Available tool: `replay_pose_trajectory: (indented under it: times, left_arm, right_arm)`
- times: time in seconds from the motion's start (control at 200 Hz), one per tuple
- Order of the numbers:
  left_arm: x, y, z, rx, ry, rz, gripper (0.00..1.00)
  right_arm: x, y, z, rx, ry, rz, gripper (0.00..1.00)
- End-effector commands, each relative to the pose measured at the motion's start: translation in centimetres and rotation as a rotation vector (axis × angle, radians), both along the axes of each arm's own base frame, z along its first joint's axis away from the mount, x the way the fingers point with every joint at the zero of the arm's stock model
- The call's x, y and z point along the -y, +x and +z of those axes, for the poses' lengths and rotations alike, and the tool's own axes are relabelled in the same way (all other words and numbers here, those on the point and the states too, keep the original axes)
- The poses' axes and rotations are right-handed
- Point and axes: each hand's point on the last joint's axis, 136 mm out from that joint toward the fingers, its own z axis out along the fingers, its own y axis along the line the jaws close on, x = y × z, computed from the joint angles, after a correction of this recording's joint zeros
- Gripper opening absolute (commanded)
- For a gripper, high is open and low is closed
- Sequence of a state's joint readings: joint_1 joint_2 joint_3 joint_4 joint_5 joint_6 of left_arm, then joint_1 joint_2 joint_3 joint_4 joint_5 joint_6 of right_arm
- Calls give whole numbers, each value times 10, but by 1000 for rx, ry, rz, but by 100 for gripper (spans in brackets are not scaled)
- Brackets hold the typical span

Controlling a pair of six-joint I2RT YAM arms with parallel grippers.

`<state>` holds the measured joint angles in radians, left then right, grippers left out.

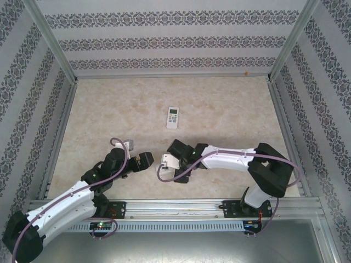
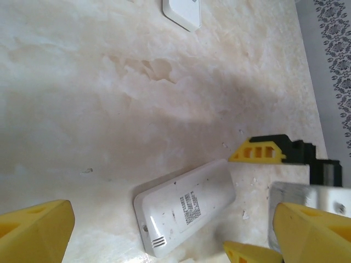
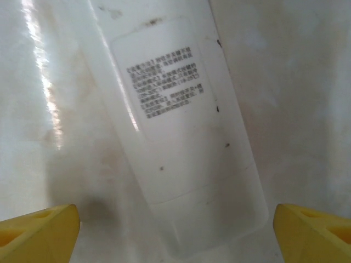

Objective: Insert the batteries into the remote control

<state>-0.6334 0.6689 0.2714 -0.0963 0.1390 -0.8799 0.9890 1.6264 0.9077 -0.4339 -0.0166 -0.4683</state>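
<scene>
A white remote control (image 2: 184, 205) lies back side up on the marble table, its printed label facing me. Its near end lies out ahead of the wide-apart yellow fingers of my left gripper (image 2: 173, 235), which is open and not touching it. My right gripper (image 3: 175, 230) hovers over the same remote control (image 3: 181, 137), also open, a yellow finger (image 3: 38, 230) to either side of the cover end. The right gripper's fingers (image 2: 258, 150) show at the remote's far end. In the top view the left gripper (image 1: 147, 159) and right gripper (image 1: 176, 147) face each other. The batteries are out of view.
A second white remote (image 1: 173, 117) lies face up farther back at the table's middle, its corner (image 2: 184, 12) showing in the left wrist view. Patterned walls and metal rails (image 1: 55, 137) enclose the table on three sides.
</scene>
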Motion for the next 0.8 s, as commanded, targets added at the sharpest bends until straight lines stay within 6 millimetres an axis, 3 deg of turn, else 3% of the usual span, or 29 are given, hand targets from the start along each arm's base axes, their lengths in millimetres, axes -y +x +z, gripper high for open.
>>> replay_pose_trajectory:
  times: [0.0,0.285,0.48,0.614,0.799]
  left_arm:
    - [-10,-1,-10,-4,24,32,94]
    - [-9,-1,-16,-13,30,27,94]
    - [-7,-1,-16,-27,19,27,94]
    - [-1,-1,-11,-37,-38,25,95]
    - [10,3,1,-62,-155,42,94]
  right_arm:
    - [-9,6,0,-8,-2,88,90]
    - [-11,5,-19,-84,-65,115,84]
    - [-8,-2,-27,-149,-111,112,59]
    - [-29,2,-7,-168,9,9,54]
    - [-60,10,28,-242,208,-259,50]
